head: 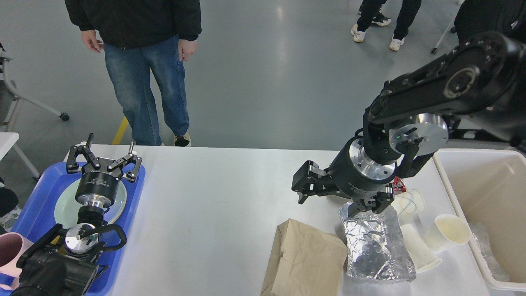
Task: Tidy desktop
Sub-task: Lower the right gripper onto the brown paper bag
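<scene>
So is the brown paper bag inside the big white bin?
No, the brown paper bag lies on the desktop, left of the foil tray, outside the bin.

floor (267, 74): grey, glossy, light glare | yellow floor line (121, 129) | wheeled chair base (37, 107) left

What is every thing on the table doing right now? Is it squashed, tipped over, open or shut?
Right gripper: open, high over the trash.
Left gripper: open, above the plate.
Foil tray: crumpled, lying flat.
Paper bag: lying flat, creased.
Paper cup: tipped on its side, empty.
Plate: in the blue tray.
Pink mug: upright.
Cream bin: open.
</scene>
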### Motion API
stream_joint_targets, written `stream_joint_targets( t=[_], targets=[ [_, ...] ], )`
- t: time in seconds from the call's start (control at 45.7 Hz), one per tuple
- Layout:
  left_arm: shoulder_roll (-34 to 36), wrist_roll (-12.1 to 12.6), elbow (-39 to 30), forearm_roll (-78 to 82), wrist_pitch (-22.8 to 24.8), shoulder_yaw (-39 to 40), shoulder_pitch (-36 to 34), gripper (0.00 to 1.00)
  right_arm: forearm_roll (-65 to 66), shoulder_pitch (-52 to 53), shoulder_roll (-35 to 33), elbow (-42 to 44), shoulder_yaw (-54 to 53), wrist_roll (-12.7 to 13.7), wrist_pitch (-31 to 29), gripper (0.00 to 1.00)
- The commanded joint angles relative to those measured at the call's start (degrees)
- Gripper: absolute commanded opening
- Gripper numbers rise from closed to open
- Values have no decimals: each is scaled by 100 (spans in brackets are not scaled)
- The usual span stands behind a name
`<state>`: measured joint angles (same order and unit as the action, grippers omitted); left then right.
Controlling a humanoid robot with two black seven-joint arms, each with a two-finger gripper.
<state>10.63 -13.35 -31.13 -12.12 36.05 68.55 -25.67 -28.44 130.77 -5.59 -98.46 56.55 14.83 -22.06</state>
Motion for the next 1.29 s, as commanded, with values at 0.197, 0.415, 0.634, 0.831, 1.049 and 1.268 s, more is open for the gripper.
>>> stream_joint_targets(
  t=[0.197, 0.415, 0.634, 0.831, 1.049, 1.268],
  targets=[
    [1, -1, 2, 0, -1, -9, -9, 96, 655, -1650, 813, 714, -935, 46, 904, 100],
    [1, -1, 2, 0, -1, -9, 0, 96, 1042, -2371, 1192, 1206, -1005, 73, 1670, 100],
    [1, 8, 2, 0, 34, -18, 0, 96, 1473, -3338, 1711, 1857, -944, 116, 1793, 100],
    [1, 17, 2, 0, 34, -18, -9, 96, 1508, -3874, 1719, 2322, -944, 362, 2056, 98],
    [1, 17, 2, 0, 34, -18, -9, 96, 2193, -4596, 1754, 2903, -917, 380, 2162, 98],
    [1, 17, 2, 0, 42, -18, -9, 96, 2308, -4736, 1754, 2938, -952, 363, 2162, 74]
  ],
)
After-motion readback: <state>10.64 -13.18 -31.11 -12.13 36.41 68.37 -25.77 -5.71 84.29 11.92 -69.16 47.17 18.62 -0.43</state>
